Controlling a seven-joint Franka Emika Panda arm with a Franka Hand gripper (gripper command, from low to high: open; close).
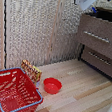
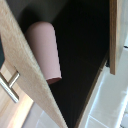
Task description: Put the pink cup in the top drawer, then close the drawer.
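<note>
The dark brown chest of drawers (image 1: 106,48) stands at the exterior view's right. Its top drawer (image 1: 100,30) is pulled out, with a silver bar handle (image 1: 96,36). In the wrist view the pale pink mug (image 2: 45,50) rests inside the dark drawer, just behind the drawer front (image 2: 30,75) and its handle (image 2: 9,85). The mug's own handle is hidden, and nothing touches the mug. The white end of my arm (image 1: 87,1) hangs above the open drawer at the frame's top edge. I cannot make out its fingers in the wrist view.
The lower drawer (image 1: 99,60) is shut. A red plastic basket (image 1: 12,90), a shallow red bowl (image 1: 52,85) and a small patterned box (image 1: 31,70) sit on the wooden floor at the exterior view's left. A pale curtain wall stands behind them.
</note>
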